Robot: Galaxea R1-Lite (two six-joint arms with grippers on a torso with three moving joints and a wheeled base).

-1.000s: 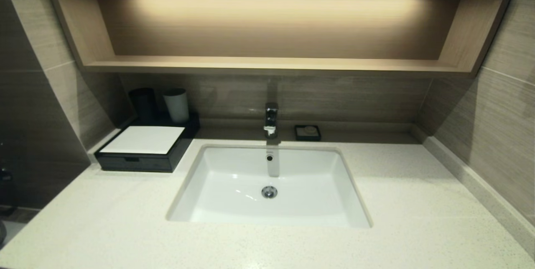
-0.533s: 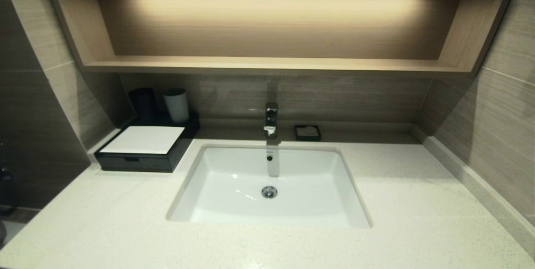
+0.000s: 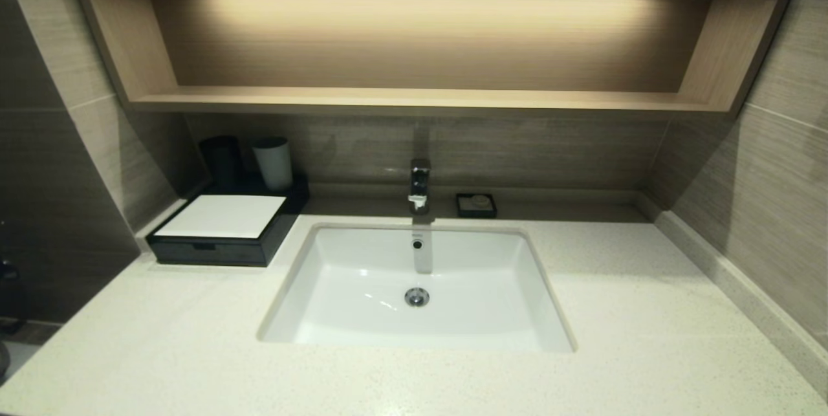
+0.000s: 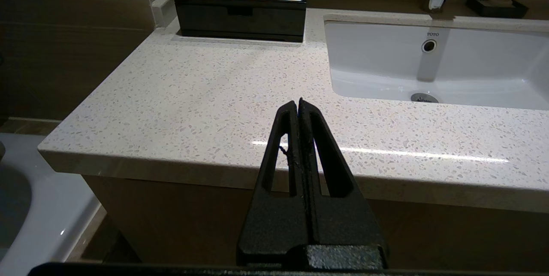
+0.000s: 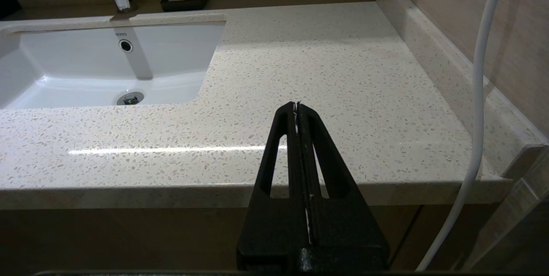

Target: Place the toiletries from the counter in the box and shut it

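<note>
The low black box [image 3: 220, 235] with a flat white top panel stands at the far left of the cream speckled counter [image 3: 162, 345], its front drawer pushed in. It also shows in the left wrist view [image 4: 242, 18]. No toiletry packets show on the counter in any view. My left gripper [image 4: 297, 102] is shut and empty, held back at the counter's front edge on the left. My right gripper [image 5: 297, 105] is shut and empty, at the front edge on the right. Neither arm shows in the head view.
A white sink [image 3: 417, 338] is set in the middle, with a chrome tap [image 3: 419, 186] behind it. A small black soap dish [image 3: 476, 205] sits right of the tap. A black cup [image 3: 222, 160] and white cup [image 3: 273, 162] stand behind the box. A white cable [image 5: 480, 95] hangs at the right.
</note>
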